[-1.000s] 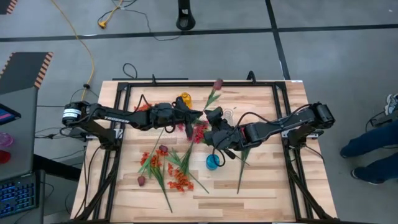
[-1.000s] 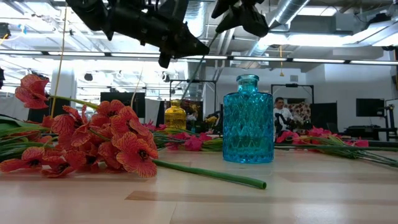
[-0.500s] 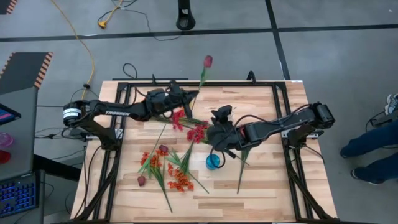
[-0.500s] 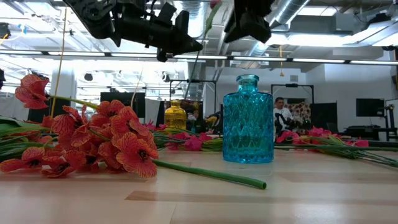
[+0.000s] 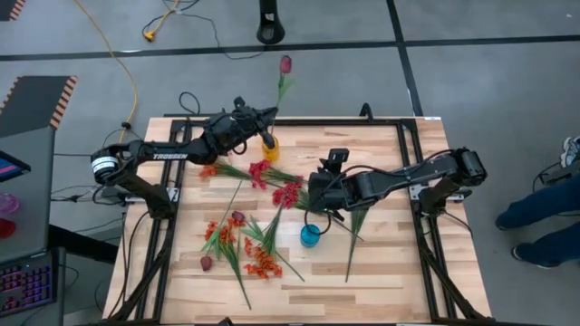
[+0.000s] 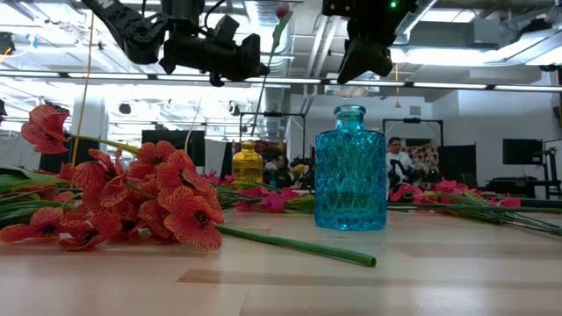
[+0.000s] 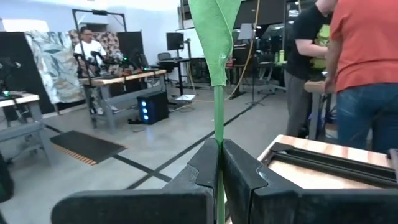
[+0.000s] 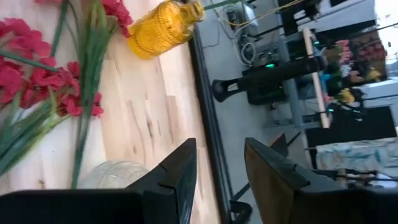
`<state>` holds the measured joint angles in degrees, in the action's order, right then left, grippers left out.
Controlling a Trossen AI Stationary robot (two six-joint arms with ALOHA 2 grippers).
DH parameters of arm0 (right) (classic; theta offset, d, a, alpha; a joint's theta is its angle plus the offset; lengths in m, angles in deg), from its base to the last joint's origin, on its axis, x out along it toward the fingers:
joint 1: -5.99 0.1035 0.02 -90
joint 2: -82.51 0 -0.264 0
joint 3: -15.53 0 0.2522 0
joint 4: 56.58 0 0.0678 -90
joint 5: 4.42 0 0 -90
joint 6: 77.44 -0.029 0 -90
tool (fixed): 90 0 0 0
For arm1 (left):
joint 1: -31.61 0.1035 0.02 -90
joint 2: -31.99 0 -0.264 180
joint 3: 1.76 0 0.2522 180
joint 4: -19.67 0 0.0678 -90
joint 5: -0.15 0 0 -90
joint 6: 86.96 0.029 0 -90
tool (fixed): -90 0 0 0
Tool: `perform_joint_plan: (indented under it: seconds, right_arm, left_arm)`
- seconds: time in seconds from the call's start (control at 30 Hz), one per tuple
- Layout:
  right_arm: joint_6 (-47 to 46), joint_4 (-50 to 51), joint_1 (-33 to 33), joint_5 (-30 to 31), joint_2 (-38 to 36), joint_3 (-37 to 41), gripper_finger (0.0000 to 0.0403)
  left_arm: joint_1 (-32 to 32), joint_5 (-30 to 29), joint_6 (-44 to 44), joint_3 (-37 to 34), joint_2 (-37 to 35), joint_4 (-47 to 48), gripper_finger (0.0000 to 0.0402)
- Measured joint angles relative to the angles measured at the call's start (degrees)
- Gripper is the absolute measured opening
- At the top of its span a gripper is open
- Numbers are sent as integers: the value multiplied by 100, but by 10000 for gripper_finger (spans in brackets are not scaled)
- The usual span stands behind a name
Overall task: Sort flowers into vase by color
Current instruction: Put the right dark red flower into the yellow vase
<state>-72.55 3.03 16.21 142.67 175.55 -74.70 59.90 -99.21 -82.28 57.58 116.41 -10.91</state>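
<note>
The maroon tulip bud (image 5: 285, 64) now hangs beyond the worktop's far edge, farther out than a second ago, its green stem (image 7: 217, 155) pinched upright in the left gripper (image 5: 256, 119) above the yellow vase (image 5: 270, 145). The right gripper (image 5: 337, 161), fingers parted and empty, has lowered mid-worktop near the blue vase (image 5: 311, 235).

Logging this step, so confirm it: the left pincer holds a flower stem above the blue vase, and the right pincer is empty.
Wrong vase. The left pincer holds the flower stem above the yellow vase, not the blue vase; the high view shows it. The right pincer is empty, as you say.
</note>
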Motion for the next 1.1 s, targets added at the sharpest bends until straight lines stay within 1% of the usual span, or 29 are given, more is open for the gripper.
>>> perform_joint_plan:
  seconds: [0.13,0.43,1.1]
  right_arm:
    - [-11,-2,-71,-178,0,0,160]
    - [-6,-2,-176,-178,-2,0,160]
    - [5,-3,-176,-178,-7,0,159]
  left_arm:
    - [75,3,66,0,0,72,0]
    - [71,61,71,0,0,229,0]
    - [66,25,66,0,2,390,0]
